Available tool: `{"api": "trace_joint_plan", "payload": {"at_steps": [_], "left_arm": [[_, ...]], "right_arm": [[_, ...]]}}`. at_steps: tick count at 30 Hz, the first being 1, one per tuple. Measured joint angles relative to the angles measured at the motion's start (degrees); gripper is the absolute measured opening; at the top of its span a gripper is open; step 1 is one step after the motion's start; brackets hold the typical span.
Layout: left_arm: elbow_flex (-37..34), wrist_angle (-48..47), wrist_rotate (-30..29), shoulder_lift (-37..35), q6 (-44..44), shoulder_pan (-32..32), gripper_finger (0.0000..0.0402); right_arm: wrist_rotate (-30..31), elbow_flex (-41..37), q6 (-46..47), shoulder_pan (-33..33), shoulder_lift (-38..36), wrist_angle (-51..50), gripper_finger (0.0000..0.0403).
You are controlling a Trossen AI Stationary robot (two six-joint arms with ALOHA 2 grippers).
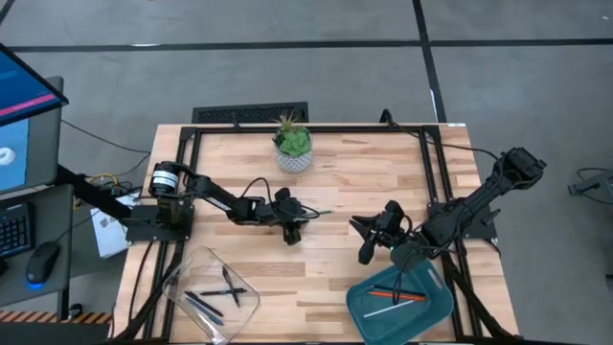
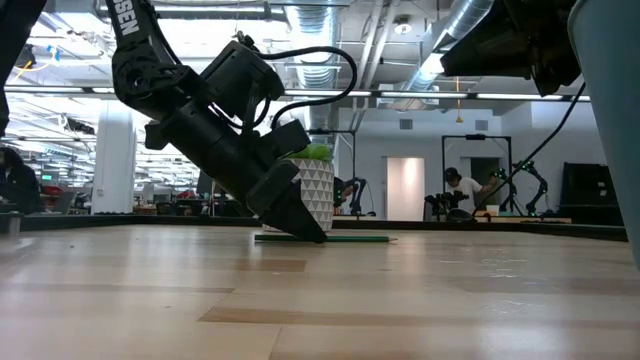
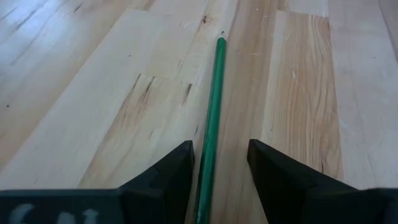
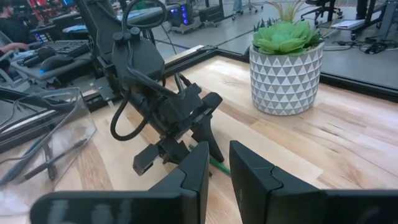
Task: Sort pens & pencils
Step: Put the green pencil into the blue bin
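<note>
Left gripper (image 3: pixel 219 163) is straddling the green pencil (image 3: pixel 212 118), jaws part open, nothing held; it's light, stiff, rolls easily, so pinch across the shaft.

Light wood desk (image 1: pixel 383 182): green pencil (image 3: pixel 211 118) flat between the left gripper's (image 3: pixel 219 163) open fingers, potted plant (image 1: pixel 293 146) beyond it, clear tray (image 1: pixel 182 278) at the front left, teal tray (image 1: pixel 436 307) near the right gripper (image 1: pixel 366 251).

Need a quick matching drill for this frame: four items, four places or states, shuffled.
Items:
1. thin green pencil
2. clear plastic tray
3. teal plastic tray
4. small green succulent in a white patterned pot

Places or states:
A. far edge of the table, centre
B. holds an orange-red stick
C. flat on the wood between the left pincer's open fingers
D. holds dark pens

Pairs: 1-C, 2-D, 3-B, 4-A
</note>
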Motion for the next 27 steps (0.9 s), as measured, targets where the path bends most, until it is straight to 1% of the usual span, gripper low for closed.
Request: {"api": "trace_joint_plan", "payload": {"at_steps": [27], "left_arm": [[-0.04, -0.02, 0.61, 0.00, -1.28, -0.07, 0.0151]], "right_arm": [[0.08, 0.00, -0.30, 0.00, 0.00, 0.02, 0.0087]]}}
